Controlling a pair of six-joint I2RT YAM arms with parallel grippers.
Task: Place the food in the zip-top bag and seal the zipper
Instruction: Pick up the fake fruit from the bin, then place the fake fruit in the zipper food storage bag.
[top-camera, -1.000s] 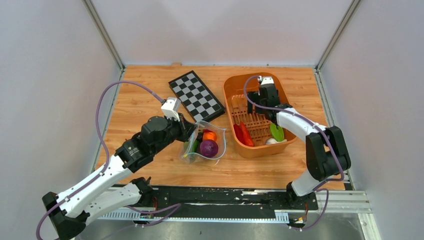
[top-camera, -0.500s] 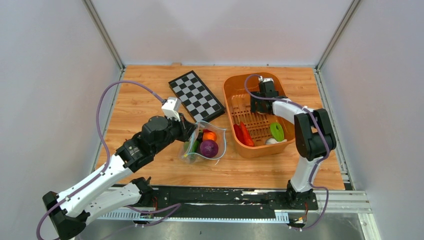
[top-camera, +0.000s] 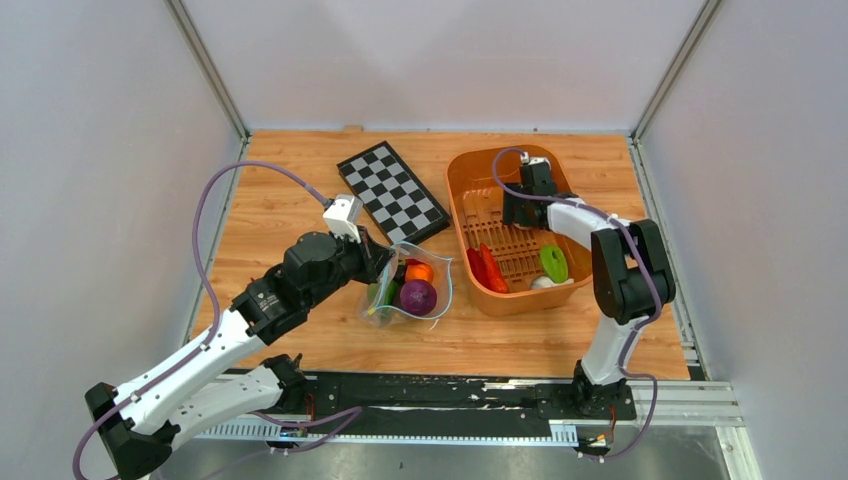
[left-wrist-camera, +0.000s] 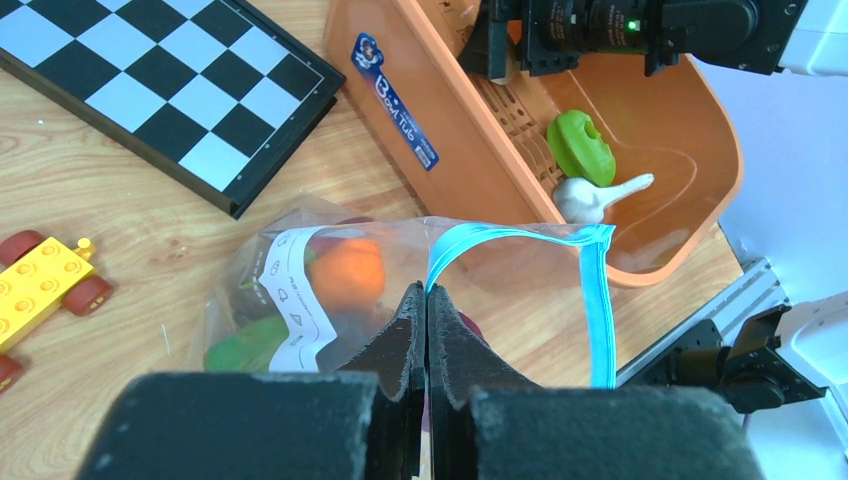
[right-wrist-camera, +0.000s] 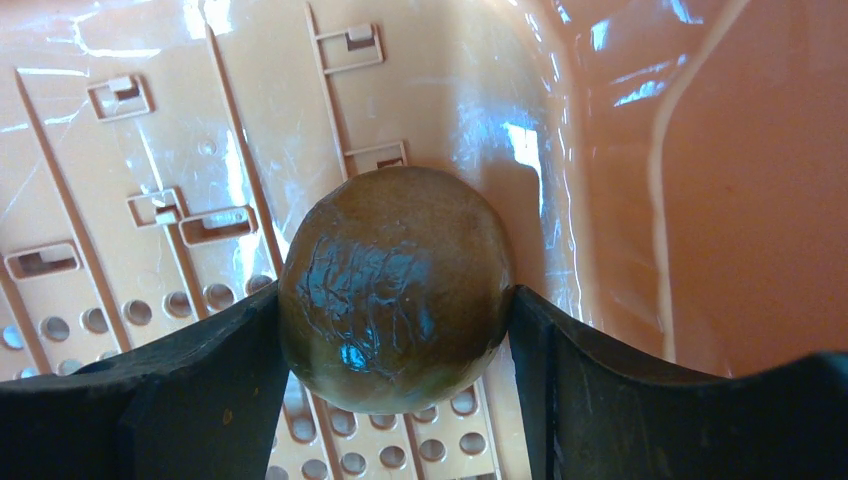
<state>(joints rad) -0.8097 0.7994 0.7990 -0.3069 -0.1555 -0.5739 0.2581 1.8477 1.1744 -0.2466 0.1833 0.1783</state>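
The clear zip-top bag (left-wrist-camera: 300, 300) lies on the table with its mouth held open; its light-blue zipper (left-wrist-camera: 598, 300) curves around the opening. My left gripper (left-wrist-camera: 427, 292) is shut on the bag's rim, right at the zipper's end. Inside the bag are orange food (left-wrist-camera: 345, 272), green food (left-wrist-camera: 240, 345) and purple food (top-camera: 418, 296). My right gripper (right-wrist-camera: 395, 300) is down in the far part of the orange basket (top-camera: 458, 190), both fingers touching the sides of a dark round food (right-wrist-camera: 395, 285). More food lies in the basket: red pieces (top-camera: 487, 268), a green one (left-wrist-camera: 580, 150), a white one (left-wrist-camera: 590, 195).
A black-and-white chessboard (top-camera: 392, 192) lies behind the bag, left of the basket. A yellow toy car (left-wrist-camera: 40, 285) sits left of the bag. The basket's walls stand close around my right gripper.
The right arm's elbow swung up and to the left, its gripper settled lower in the basket's far part, and its jaws narrowed onto the dark food. The left arm and bag held still.
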